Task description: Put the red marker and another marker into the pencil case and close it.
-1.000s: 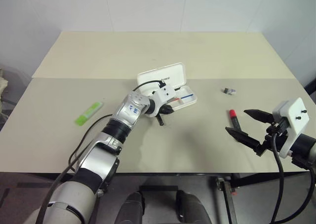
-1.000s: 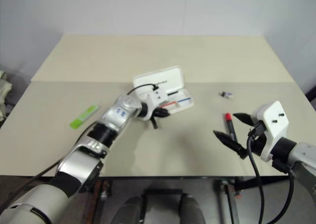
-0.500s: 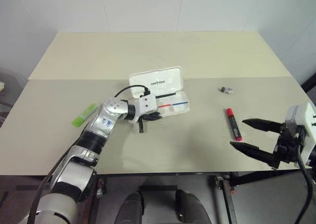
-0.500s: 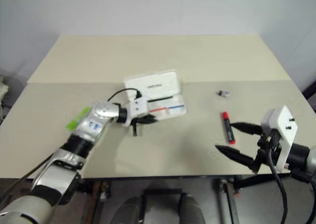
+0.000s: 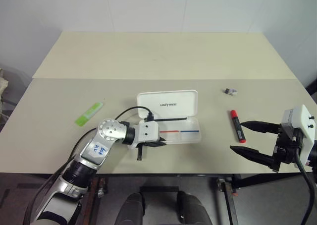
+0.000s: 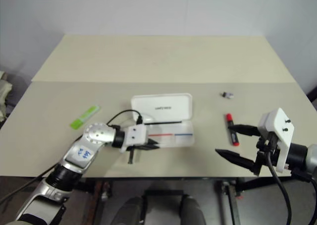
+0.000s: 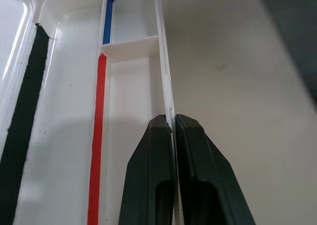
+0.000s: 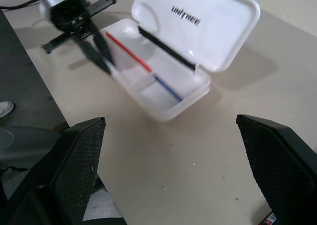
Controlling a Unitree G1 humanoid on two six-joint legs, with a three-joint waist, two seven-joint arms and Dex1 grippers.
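Left gripper (image 5: 159, 143) is pinching the front wall of the case (image 5: 171, 121), and I am holding it shut tight there. One black finger (image 7: 151, 180) is sitting inside the tray and the other is outside, with the thin white wall squeezed between them. Just past the fingers, inside the tray, a red stripe (image 7: 97, 136) and a blue stripe (image 7: 107, 17) are running away from the gripper, with a small white divider (image 7: 130, 47) crossing between them. The lid (image 5: 168, 102) is standing open on the far side of the tray from the gripper.

My right gripper (image 5: 252, 138) is hanging wide open with nothing in it, low over the near edge of the table (image 5: 163, 56). Its two fingers are pointing toward the case. The red marker (image 5: 236, 125) is lying on the table just beyond the far finger, with its red cap pointing away from me. It is not touching the gripper.

The green marker (image 5: 89, 113) is lying well off to the outer side of my left arm, far from the case. A small grey thing (image 5: 229, 91) is sitting on the table beyond the red marker.
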